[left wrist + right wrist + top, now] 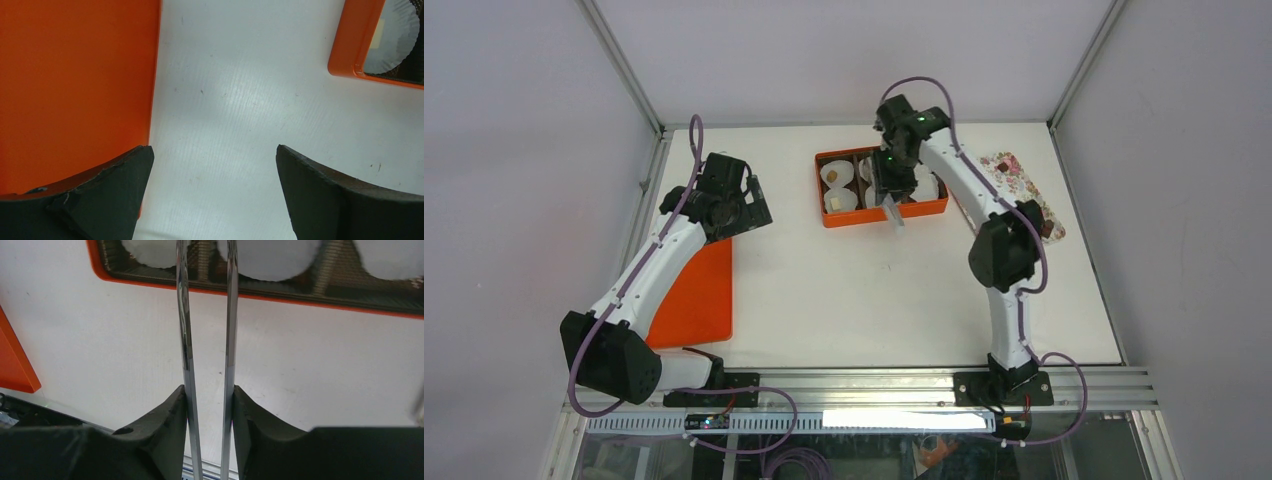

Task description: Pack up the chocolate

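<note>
The orange box [826, 212] holds white paper cups [841, 200]; two left cups each hold a tan chocolate [832, 177]. A dark brown chocolate [1047, 229] lies on the floral tray [1024, 190] at the right. My right gripper [892, 188] is shut on metal tongs [185, 340] and hangs over the box's near wall [300, 301]. The tong arms stand apart with nothing seen between them, and their tips run out of the wrist view over the cups [270, 260]. My left gripper [214, 150] is open and empty above the bare table, beside the orange lid [75, 75].
The orange lid [694, 300] lies flat at the left under my left arm. The box corner with one cup shows in the left wrist view [350, 45]. The floral tray sits along the table's right edge. White walls close in the table on three sides.
</note>
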`<state>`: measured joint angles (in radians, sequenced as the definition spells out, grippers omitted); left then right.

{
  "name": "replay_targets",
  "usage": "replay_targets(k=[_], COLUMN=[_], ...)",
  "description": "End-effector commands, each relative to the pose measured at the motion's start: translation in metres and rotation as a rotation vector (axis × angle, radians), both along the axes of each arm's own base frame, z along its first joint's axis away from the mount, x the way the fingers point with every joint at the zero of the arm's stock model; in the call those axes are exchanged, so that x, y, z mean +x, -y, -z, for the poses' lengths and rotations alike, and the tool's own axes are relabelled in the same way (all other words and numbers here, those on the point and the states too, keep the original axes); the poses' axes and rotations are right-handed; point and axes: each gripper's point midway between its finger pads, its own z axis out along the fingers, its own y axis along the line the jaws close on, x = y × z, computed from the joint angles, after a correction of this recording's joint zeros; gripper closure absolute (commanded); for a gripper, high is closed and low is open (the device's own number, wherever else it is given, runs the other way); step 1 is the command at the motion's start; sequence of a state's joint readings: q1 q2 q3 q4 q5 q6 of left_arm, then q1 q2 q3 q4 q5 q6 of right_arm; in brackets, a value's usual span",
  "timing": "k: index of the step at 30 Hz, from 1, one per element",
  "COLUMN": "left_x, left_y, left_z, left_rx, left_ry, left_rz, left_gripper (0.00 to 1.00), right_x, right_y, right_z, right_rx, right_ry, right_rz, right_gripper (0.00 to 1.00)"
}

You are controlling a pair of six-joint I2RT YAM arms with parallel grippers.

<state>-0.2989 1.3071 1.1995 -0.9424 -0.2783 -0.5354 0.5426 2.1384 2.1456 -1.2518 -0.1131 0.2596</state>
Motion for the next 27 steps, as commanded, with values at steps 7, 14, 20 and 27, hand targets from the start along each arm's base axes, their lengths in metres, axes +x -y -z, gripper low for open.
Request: replay_targets(k=[7,14,20,27], left_x=[0.008,0.011,0.01,0.01], left_y=[0.002,0.005,0.006,0.006], left_z=[-0.011,-0.011,-0.008,-0.01], left_rx=[-0.043,-0.047,-0.056,-0.056], left_ry=[0.052,0.054,0.046,0.051], left_rz=[-0.025,-0.013,-0.01,-0.007], left_gripper=[0.01,0.01,0.01,0.01], right_x=[-0.008,-0.031,-0.022,0.005], right_y=[0.16,0.217,0.223,0.224], right_z=[-0.055,-0.023,-0.01,-0.006], right_rx=[-0.003,-0.046,-0.05,-0.044], right_ry=[0.138,0.037,-0.007,-0.027], right_rz=[0.309,0.41,0.411,0.401], right_gripper=[0.63,0.63,0.63,0.63])
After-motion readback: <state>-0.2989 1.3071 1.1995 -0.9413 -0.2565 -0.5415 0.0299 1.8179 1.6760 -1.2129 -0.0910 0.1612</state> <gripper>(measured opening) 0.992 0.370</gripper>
